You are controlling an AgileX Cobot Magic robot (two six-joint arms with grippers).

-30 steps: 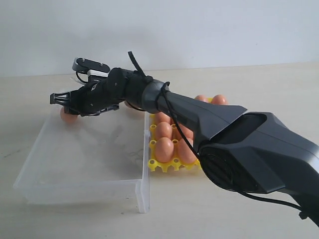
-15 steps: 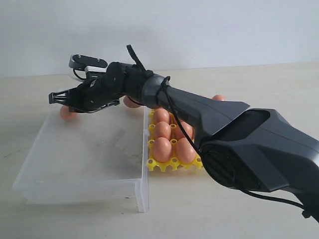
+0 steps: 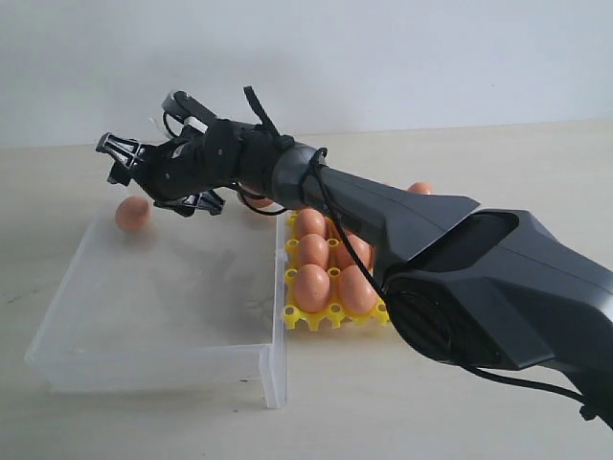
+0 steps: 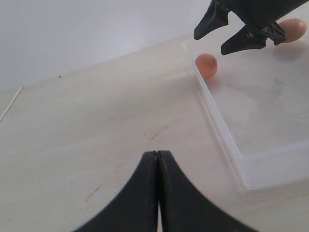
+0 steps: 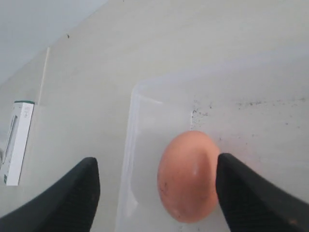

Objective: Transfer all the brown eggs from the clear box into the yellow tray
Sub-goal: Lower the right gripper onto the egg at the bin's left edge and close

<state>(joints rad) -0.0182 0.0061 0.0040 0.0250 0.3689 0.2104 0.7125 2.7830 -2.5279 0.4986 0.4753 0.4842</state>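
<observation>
Pale wood tabletop (image 3: 431, 422) backed by a plain white wall (image 3: 383, 57). The clear box (image 3: 153, 369) sits on the left of the exterior view. The yellow tray (image 3: 330, 314) stands directly against the box's right wall.

Right arm: reaches from the right across the tray and over the far part of the box. The right gripper (image 3: 158, 177) has its jaws spread wide and holds nothing. In the exterior view it hangs above the box's far-left corner, clear of the box floor.

Corner egg: one brown egg (image 3: 133, 213) lies on the box floor in that far-left corner, close to the walls. The right wrist view shows it between the two spread fingers (image 5: 77, 193). The exterior view shows a gap between the gripper and this egg.

Second brown egg (image 4: 293, 29): lies at the far side of the box, nearer the tray, and is largely hidden behind the arm in the exterior view.

Tray contents: tray eggs (image 3: 315, 287) fill the visible near cups and more show at the far edge. The arm covers the remainder, so no count can be given.

Left gripper (image 4: 157, 153): fingers pressed together with nothing between them, over bare tabletop outside the box's left wall.

Other: a flat white rectangular object (image 5: 17, 140) lies on the table beyond the box.
</observation>
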